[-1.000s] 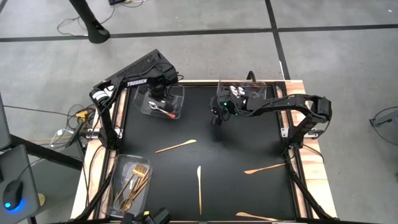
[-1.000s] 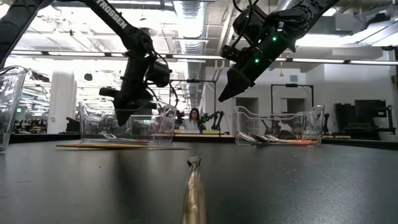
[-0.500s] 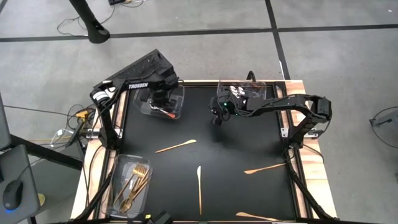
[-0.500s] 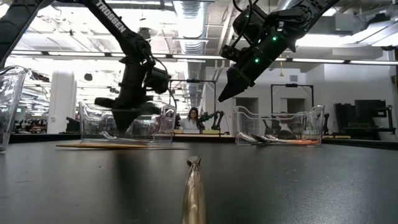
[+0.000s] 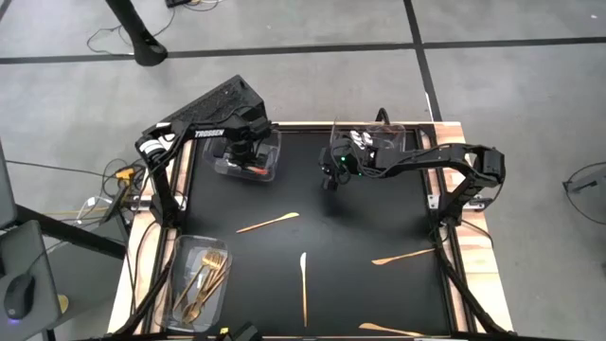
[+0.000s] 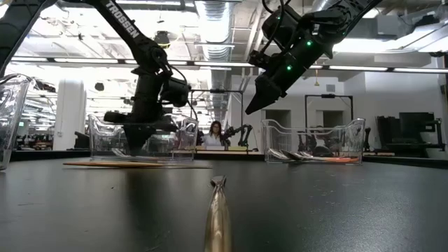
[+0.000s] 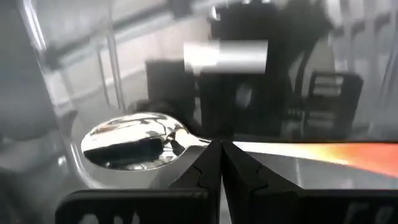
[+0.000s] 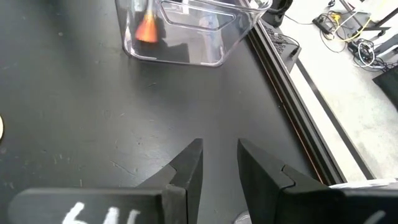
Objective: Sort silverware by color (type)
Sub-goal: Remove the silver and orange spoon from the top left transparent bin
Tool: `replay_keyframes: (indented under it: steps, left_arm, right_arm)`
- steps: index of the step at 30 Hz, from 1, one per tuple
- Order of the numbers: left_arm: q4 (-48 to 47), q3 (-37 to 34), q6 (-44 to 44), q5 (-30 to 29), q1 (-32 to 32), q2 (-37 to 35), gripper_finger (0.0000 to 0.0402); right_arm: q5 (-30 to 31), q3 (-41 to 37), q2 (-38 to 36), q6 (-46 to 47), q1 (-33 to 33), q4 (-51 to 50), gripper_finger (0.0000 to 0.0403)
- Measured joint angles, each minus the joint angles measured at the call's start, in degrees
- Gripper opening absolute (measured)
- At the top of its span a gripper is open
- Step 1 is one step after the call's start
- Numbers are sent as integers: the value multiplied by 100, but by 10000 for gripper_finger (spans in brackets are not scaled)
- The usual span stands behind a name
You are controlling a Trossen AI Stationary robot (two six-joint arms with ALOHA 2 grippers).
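Left wrist view: left gripper [image 7: 221,163] (jaws closed) over sideways-lying spoon [image 7: 134,140]; right gripper [image 8: 219,163] parted.

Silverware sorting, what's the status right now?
Left gripper shut on spoon inside tray. Right gripper open, hovering empty. Knives loose on table. Nothing blocking.

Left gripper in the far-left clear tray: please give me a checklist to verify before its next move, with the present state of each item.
1. Left gripper is inside the far-left tray: ok.
2. Its fingers are closed at the neck of the spoon: ok.
3. Spoon is truly clamped, not only touched: cannot tell.
4. Right gripper hangs clear above the table, holding nothing: ok.
5. All knives sorted: not ok, four gold knives lie loose on the table.
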Motion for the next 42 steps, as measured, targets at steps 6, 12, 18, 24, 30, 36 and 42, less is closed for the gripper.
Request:
replay_keyframes:
  steps: [6,12,18,24,30,36,42]
  left_arm:
    - [355,240,70,-407,11,44,0]
    - [186,484,306,-352,11,48,0]
    - [163,510,-605,-380,11,44,3]
    - [125,484,-1186,-360,11,44,54]
    - [112,484,-1724,-404,11,41,127]
    - [280,364,-2273,-422,11,37,145]
    - [771,-82,-2923,-269,-62,8,135]
  right_arm:
    - [0,0,0,-1,0,-1,123]
    - [1,2,0,44,0,-64,123]
    - [0,2,0,44,0,-57,123]
    - [1,2,0,44,0,-103,123]
    - [2,2,0,40,0,-135,123]
    - [2,2,0,37,0,-134,123]
    - [0,2,0,-47,0,-133,123]
